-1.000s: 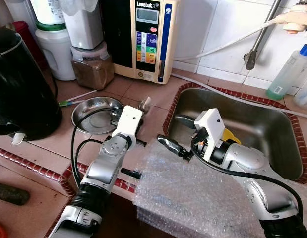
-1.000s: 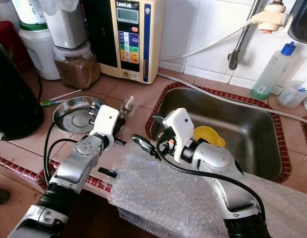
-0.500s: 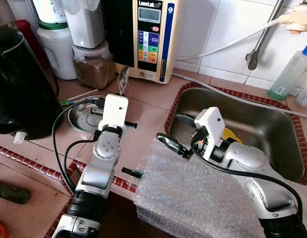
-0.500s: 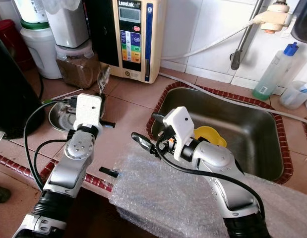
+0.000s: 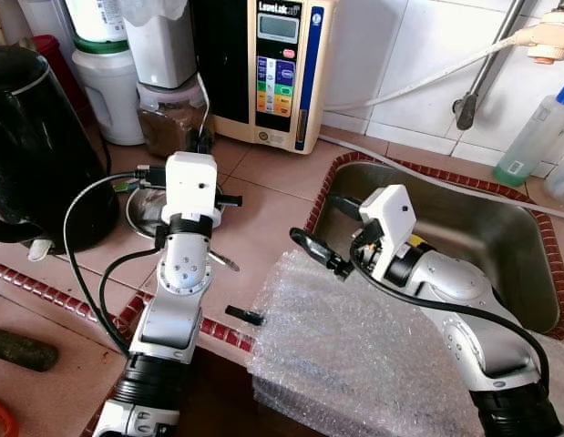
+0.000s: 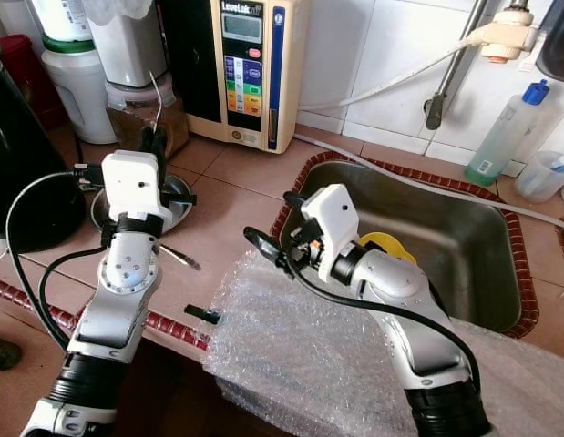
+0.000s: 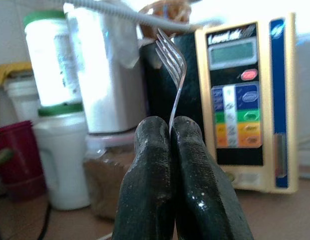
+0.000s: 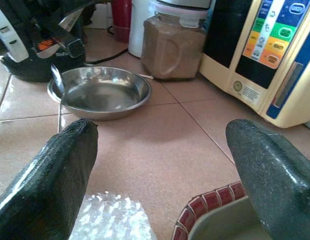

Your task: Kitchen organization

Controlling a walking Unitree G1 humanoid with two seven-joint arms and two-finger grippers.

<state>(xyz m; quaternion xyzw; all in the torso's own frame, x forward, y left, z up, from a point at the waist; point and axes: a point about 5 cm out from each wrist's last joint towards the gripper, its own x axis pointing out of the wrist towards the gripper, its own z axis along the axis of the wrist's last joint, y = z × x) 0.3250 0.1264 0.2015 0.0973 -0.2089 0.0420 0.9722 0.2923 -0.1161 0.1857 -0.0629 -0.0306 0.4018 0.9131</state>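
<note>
My left gripper (image 7: 170,135) is shut on a metal fork (image 7: 174,65), held upright with its tines up. In the head views the left gripper (image 5: 201,141) hangs over the far rim of a steel bowl (image 6: 179,198), which my left arm partly hides. The fork (image 5: 205,100) points up in front of a jar of brown powder (image 5: 168,118). My right gripper (image 5: 329,229) is open and holds nothing. It hovers over the tiled counter between a sheet of bubble wrap (image 5: 354,364) and the sink (image 5: 509,228). The right wrist view looks toward the steel bowl (image 8: 102,92).
A black kettle (image 5: 35,155) stands at the left. A water ioniser (image 5: 277,64) and white containers (image 5: 104,91) line the back wall. A yellow item (image 6: 391,244) lies in the sink. A plastic bottle (image 5: 537,137) stands behind the sink. Red tile trim edges the counter front.
My left arm has swung left and up with the fork, from beside the bowl to over it, and the tines now point straight up. The right gripper has hardly moved.
</note>
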